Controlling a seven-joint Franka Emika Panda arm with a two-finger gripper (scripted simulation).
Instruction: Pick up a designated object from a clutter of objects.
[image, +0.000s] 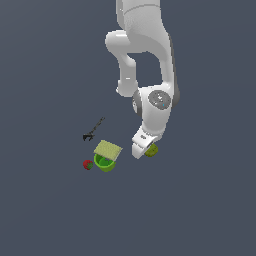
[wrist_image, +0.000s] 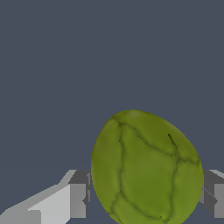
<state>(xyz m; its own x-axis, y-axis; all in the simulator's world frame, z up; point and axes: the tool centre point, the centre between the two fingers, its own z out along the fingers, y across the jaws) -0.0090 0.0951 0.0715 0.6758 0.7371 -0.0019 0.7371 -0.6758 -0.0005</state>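
Note:
The olive-green lumpy object (wrist_image: 146, 170) fills the space between my fingers in the wrist view, with a finger pad (wrist_image: 78, 192) against one side and the other pad (wrist_image: 213, 192) against the opposite side. My gripper (wrist_image: 146, 194) is shut on it. In the exterior view the olive lump (image: 152, 149) peeks out beside the gripper (image: 146, 149), low near the floor and to the exterior view's right of the clutter. I cannot tell whether it is off the floor.
The bright green cup (image: 105, 163) stands with the pale flat square (image: 108, 149) leaning over its rim. A tiny red berry (image: 88, 164) lies beside the cup. A thin black tool (image: 93, 130) lies behind them.

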